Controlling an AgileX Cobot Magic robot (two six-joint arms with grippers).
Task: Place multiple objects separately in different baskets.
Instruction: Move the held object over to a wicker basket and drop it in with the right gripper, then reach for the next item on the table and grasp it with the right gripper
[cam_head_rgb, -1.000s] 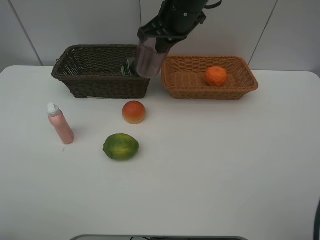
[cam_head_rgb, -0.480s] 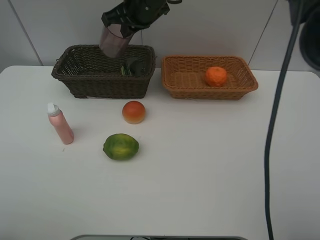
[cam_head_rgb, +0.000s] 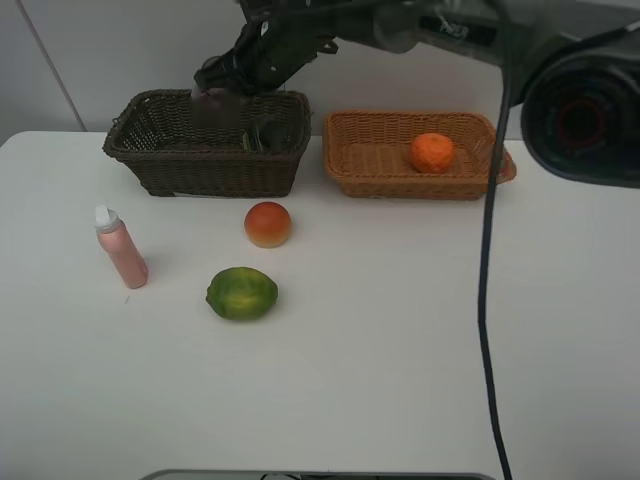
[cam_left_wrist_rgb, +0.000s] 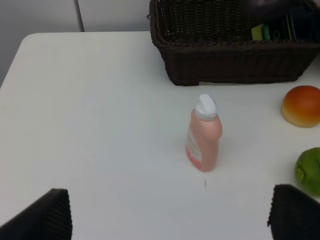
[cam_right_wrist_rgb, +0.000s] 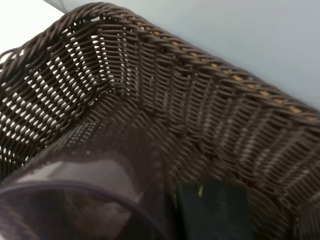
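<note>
My right gripper (cam_head_rgb: 222, 82) reaches across from the upper right and is shut on the translucent purple cup (cam_head_rgb: 213, 104), which hangs inside the dark brown basket (cam_head_rgb: 150, 150). In the right wrist view the cup (cam_right_wrist_rgb: 75, 200) is over the basket's woven floor (cam_right_wrist_rgb: 165, 100), beside the dark grey pump bottle (cam_right_wrist_rgb: 215, 210). The mandarin (cam_head_rgb: 432, 152) lies in the tan basket (cam_head_rgb: 360, 175). On the table are the red-orange fruit (cam_head_rgb: 268, 223), the green fruit (cam_head_rgb: 241, 293) and the pink bottle (cam_head_rgb: 121, 248). My left gripper (cam_left_wrist_rgb: 172, 220) is open high over the table.
A black cable (cam_head_rgb: 487, 260) hangs down the right side of the high view, and a dark arm housing (cam_head_rgb: 590, 115) fills its upper right corner. A grey wall stands right behind both baskets.
My right arm has carried the purple cup leftward from between the two baskets to over the dark brown basket, then lowered it inside. The left gripper has not moved.
</note>
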